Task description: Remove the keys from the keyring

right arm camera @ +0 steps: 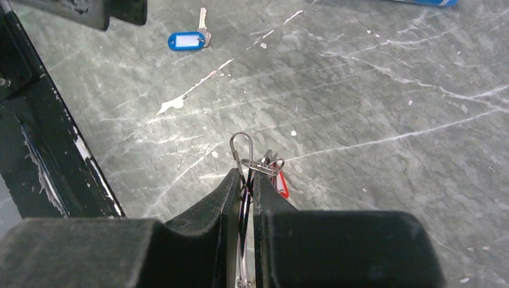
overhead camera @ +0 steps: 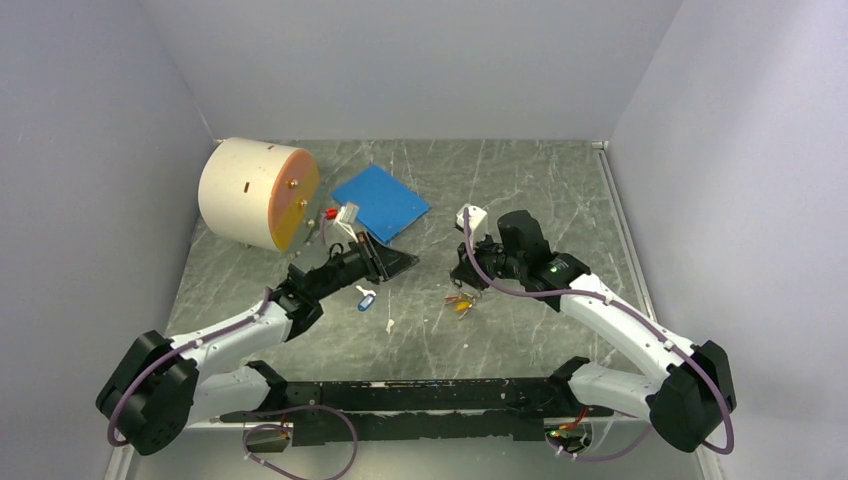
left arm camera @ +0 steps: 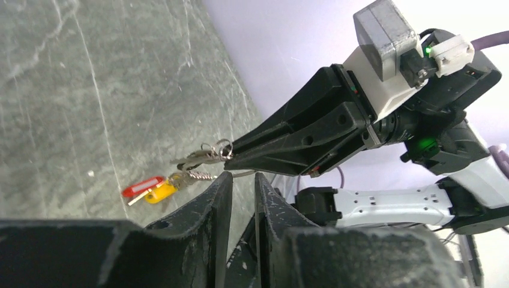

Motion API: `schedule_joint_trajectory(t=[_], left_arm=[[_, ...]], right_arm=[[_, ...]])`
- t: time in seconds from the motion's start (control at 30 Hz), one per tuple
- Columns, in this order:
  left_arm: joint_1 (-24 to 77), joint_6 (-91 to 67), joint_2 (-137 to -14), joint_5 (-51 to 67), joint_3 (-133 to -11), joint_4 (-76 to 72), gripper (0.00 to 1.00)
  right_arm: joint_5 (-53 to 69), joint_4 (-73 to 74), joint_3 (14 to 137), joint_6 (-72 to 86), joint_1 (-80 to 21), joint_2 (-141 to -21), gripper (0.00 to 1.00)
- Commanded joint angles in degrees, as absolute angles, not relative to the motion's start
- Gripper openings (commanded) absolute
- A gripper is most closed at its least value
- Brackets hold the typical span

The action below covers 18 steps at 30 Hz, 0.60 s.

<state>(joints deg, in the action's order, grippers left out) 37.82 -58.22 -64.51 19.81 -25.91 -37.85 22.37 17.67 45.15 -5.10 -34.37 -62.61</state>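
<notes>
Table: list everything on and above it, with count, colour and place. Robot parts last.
drum: one, cream with an orange face, back left
pad: one, blue, back centre, right of the drum
tagged key: one, blue-and-white tag, lying near the left end effector
worn mark in the table top: one, white, centre front
keyring: one, silver wire, clamped in the right end effector
keys: small bunch (number unclear), silver with red and yellow tags, hanging from the keyring
left end effector: one, black, fingers close together, empty
right end effector: one, black, closed on the keyring

No readable text anywhere; the blue tag (right arm camera: pixel 186 41) label seems blank.
</notes>
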Motion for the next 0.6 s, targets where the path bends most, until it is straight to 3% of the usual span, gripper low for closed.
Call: schedule_joint_trajectory(t=[0.0,0.17,0.57], left_arm=[[36.42,-47.73,-64.37,24.58,-30.28,-34.75,0.25],[35.80,-41.94,-68.77,30.72,-32.94,-34.88,0.27],[40.13,-41.58,-74.63,39.41,-39.94,-27.42,0.34]], right_arm=[[24.20,20.34,49.23,-9.88,-35.01,-61.09,0.00],[29.69,21.72,49.17,-13.09,-36.19,-60.25,0.00],[30.26,22.00,48.80,-16.74,-38.66,-60.76,0.00]])
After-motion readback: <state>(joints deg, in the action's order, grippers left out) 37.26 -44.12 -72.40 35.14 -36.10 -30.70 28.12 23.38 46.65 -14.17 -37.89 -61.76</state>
